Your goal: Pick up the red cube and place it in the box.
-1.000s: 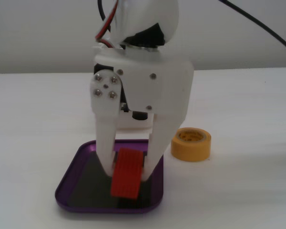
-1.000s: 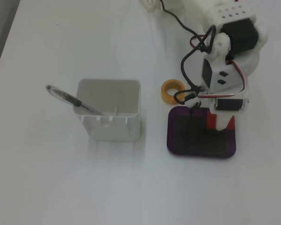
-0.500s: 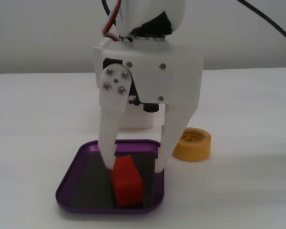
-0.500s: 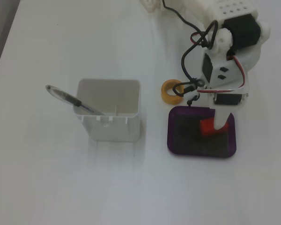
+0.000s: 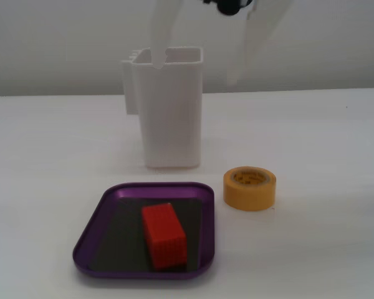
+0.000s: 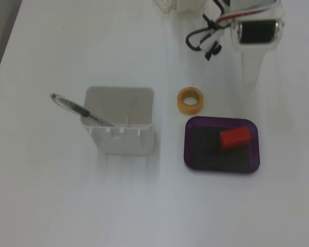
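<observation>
The red cube (image 5: 164, 237) lies inside the box (image 5: 93, 233), a shallow purple tray in front of the tall white container in a fixed view. In the other fixed view the cube (image 6: 235, 138) sits in the upper right part of the tray (image 6: 195, 154). My gripper (image 5: 196, 73) hangs above the table with its two white fingers spread wide apart, open and empty. One of its fingers (image 6: 250, 82) points down just beyond the tray's far edge, clear of the cube.
A tall white container (image 5: 171, 112) stands behind the tray and holds a pen (image 6: 80, 109). A yellow tape roll (image 5: 250, 187) lies beside the tray. The arm's motor and cables (image 6: 255, 31) are at the top right.
</observation>
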You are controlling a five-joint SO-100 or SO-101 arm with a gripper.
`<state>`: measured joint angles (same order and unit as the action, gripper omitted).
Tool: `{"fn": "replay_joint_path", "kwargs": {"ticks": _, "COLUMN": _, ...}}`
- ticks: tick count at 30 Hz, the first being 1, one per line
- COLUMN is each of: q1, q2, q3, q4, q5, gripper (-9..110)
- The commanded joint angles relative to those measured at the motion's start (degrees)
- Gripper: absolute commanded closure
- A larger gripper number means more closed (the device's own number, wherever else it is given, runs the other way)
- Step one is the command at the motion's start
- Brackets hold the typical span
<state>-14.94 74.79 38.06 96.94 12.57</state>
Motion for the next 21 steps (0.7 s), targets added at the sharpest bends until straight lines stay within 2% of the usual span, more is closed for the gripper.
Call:
{"fn": "replay_joint_path", "kwargs": {"ticks": 1, "q1": 0.3, "q2": 16.7, "q3": 11.4, "q4": -0.3, "q5": -0.4, "gripper": 84}}
{"fn": "replay_joint_path", "kwargs": {"ticks": 7, "q1": 0.4, "q2": 35.5, "q3": 33.2, "q4": -1.3, "q5": -0.8, "gripper": 84}}
{"fn": "replay_joint_path", "kwargs": {"ticks": 14, "q1": 0.4, "q2": 52.4, "q3": 57.4, "q4": -6.6, "q5": -6.1, "gripper": 84}}
{"fn": "replay_joint_path", "kwargs": {"ticks": 21, "q1": 0.4, "q2": 67.3, "q3": 81.7, "q4": -13.4, "q5": -6.1, "gripper": 84}}
